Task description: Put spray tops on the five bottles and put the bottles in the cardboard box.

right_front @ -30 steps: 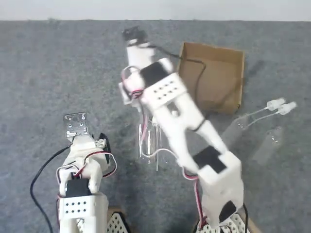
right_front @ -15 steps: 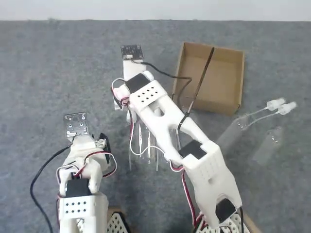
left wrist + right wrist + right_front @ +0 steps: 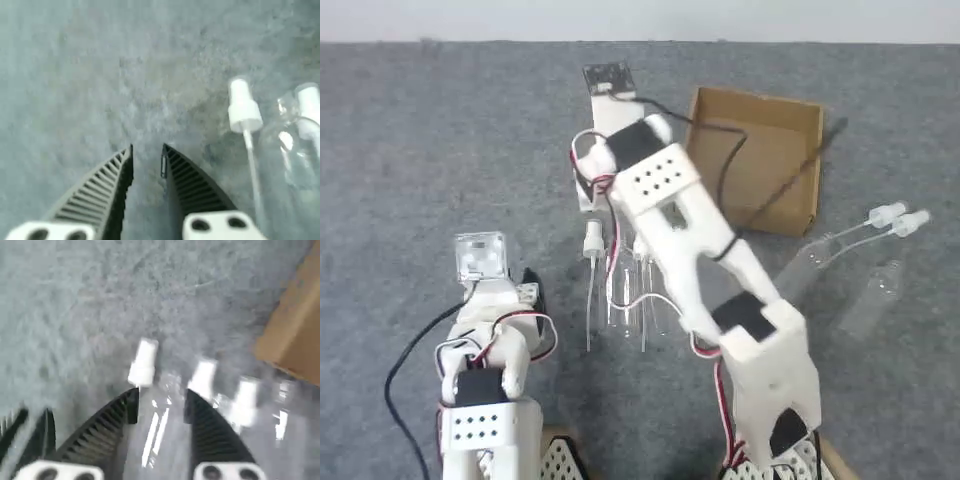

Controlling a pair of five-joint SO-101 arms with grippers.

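Clear plastic spray bottles [image 3: 638, 295] lie side by side in a cluster near the middle of the grey worktop [image 3: 440, 130], partly under the right arm. White tops lie loose among them, though how many is hard to make out. Just beside them lies a loose spray top [image 3: 592, 240], its thin dip tube trailing toward the robot.

The bottles look empty, so they are probably light, thin-walled and slick. They would likely roll or squirt out of a hard pinch, and are best taken across the body just below the shoulder. The loose spray top is better held by its stiff white head than by the tube, which will bend.

The right tool [image 3: 160, 402] hangs over the neck ends of the cluster, jaws moderately apart. It grips nothing as far as I can tell, and a bottle lies below the gap. The left tool [image 3: 147, 150] sits near the loose spray top, jaws parted only narrowly and holding nothing.

The cardboard box [image 3: 760, 115] stands beyond the cluster, to the right. Well apart on the right lie another bottle [image 3: 807, 265], a bare bottle [image 3: 880, 290] and two more spray tops [image 3: 887, 212].
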